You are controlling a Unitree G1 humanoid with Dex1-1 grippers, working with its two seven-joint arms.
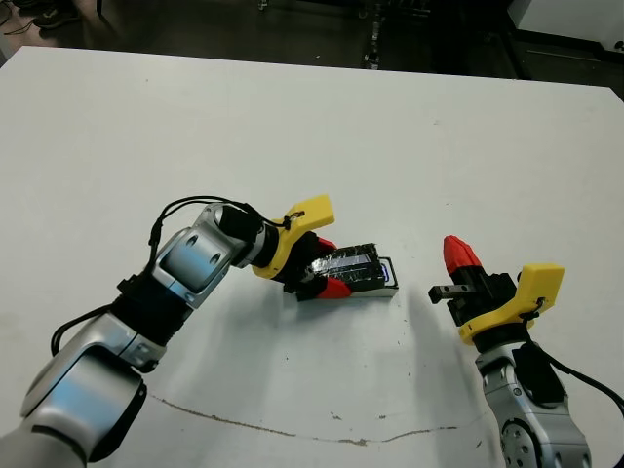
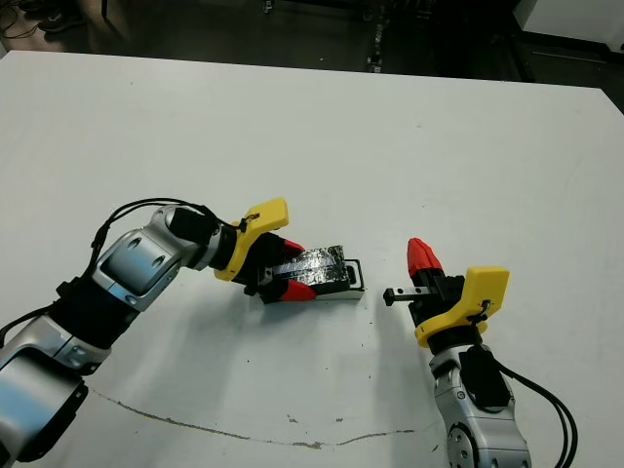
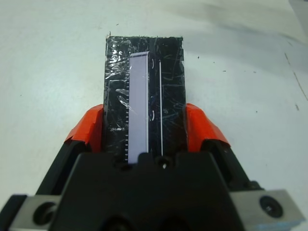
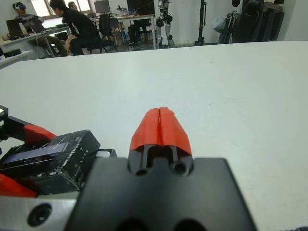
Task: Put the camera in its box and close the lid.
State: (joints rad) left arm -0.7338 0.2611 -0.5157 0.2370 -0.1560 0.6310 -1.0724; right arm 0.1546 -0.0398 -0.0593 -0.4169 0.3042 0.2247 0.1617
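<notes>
A shiny black, shallow rectangular lid with a pale silvery-lavender strip down its middle (image 3: 144,101) sits clamped across its width in the robot's left gripper (image 3: 144,127), the two red-tipped fingers (image 3: 89,127) pressed against its long sides, near the middle of the white tabletop (image 1: 292,127). The lid lies low over the small rectangular box with a thin dark and silvery rim (image 1: 388,276), whose right end still peeks out past the lid's right edge, so cover and tray are not yet square with each other. The small flat black camera cannot be made out anywhere; it may already lie in the box beneath the lid, though the pictures do not confirm it.

To the right and well apart from the box, the right gripper (image 4: 160,126) hovers empty, its jaws pressed together into a single red point aimed toward the far side of the tabletop. People sit at desks in the room beyond (image 4: 77,29).

The step in hand appears to be the closing. The next move likely calls for sliding the lid rightward until it covers the exposed end of the box, then pressing it down evenly before the left jaws let go. A skewed lid could ride up on the rim or push the light box along the tabletop; the idle right gripper might steady its right end.
</notes>
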